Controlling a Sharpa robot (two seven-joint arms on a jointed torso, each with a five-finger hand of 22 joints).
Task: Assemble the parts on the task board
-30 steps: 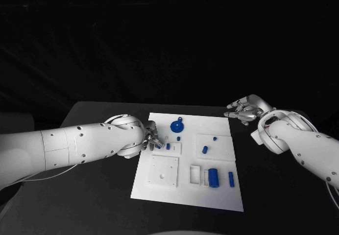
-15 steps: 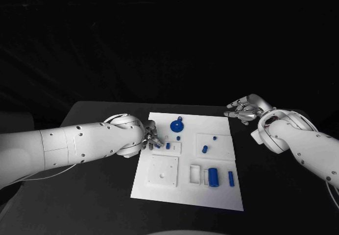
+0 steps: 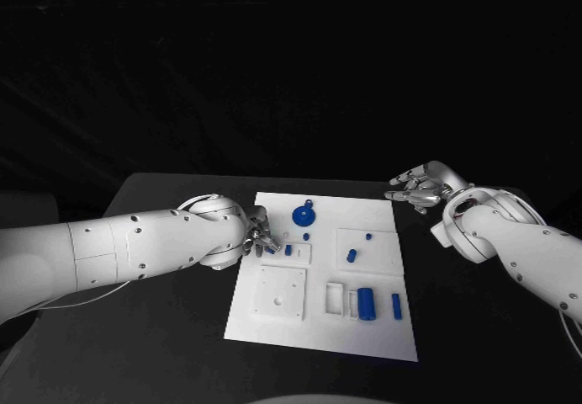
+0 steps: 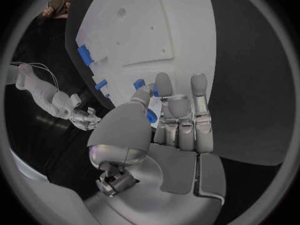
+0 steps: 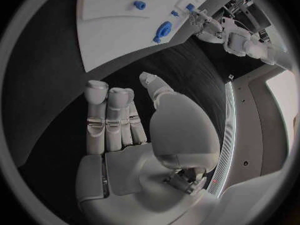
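1. The task board [image 3: 325, 286], a white plate, lies in the middle of the black table [image 3: 158, 337], between the two arms.
2. Blue parts sit on it: a round part [image 3: 304, 218] near the far edge, a cylinder [image 3: 365, 303] and a thin bar [image 3: 397, 306] near the front.
3. The left hand [image 3: 258, 238] rests at the board's left edge, thumb and fingertips pinching a small blue part [image 4: 150, 116].
4. The right hand [image 3: 417, 188] hovers beyond the board's far right corner, fingers apart, holding nothing.
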